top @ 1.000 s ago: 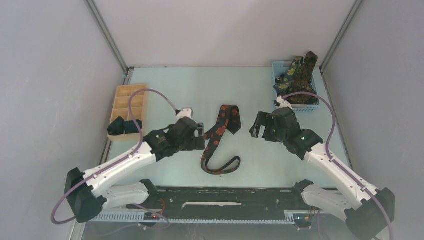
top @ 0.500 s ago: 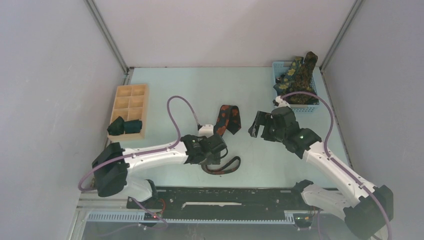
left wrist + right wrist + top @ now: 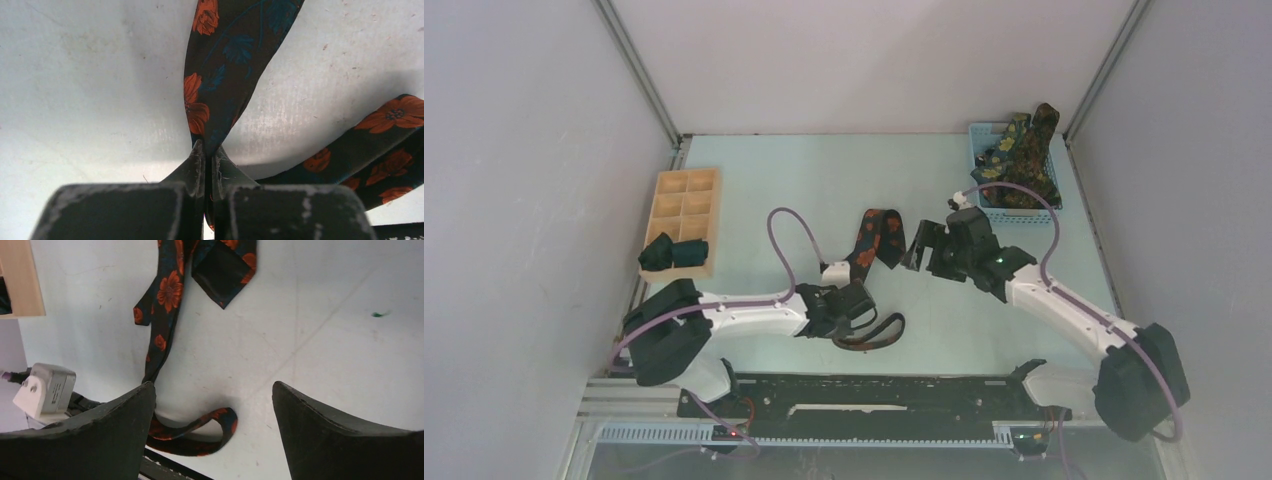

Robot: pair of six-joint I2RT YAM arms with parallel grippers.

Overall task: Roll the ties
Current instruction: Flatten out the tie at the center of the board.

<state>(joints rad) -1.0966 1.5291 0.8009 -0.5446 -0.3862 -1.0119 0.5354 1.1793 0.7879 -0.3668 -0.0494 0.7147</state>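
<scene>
A black tie with red-orange flowers (image 3: 883, 236) lies mid-table, its wide end far and its narrow end curled in a loop near the front edge. My left gripper (image 3: 855, 303) is shut on the tie's narrow part (image 3: 225, 75), with the cloth pinched edge-up between its fingertips (image 3: 196, 155). My right gripper (image 3: 921, 250) hovers open just right of the wide end. In the right wrist view the tie (image 3: 170, 290) lies ahead of the spread fingers (image 3: 140, 400), touching neither. Dark green ties with yellow flowers (image 3: 1016, 155) are heaped in the basket.
The blue mesh basket (image 3: 1036, 213) stands at the far right corner. A pale wooden compartment tray (image 3: 686, 205) sits at the left, with dark green rolled cloth (image 3: 672, 252) in its near end. Grey walls close in three sides.
My left arm swung toward the front edge and right onto the tie's narrow part, then shut on it. My right gripper shifted left toward the wide end, staying open.
</scene>
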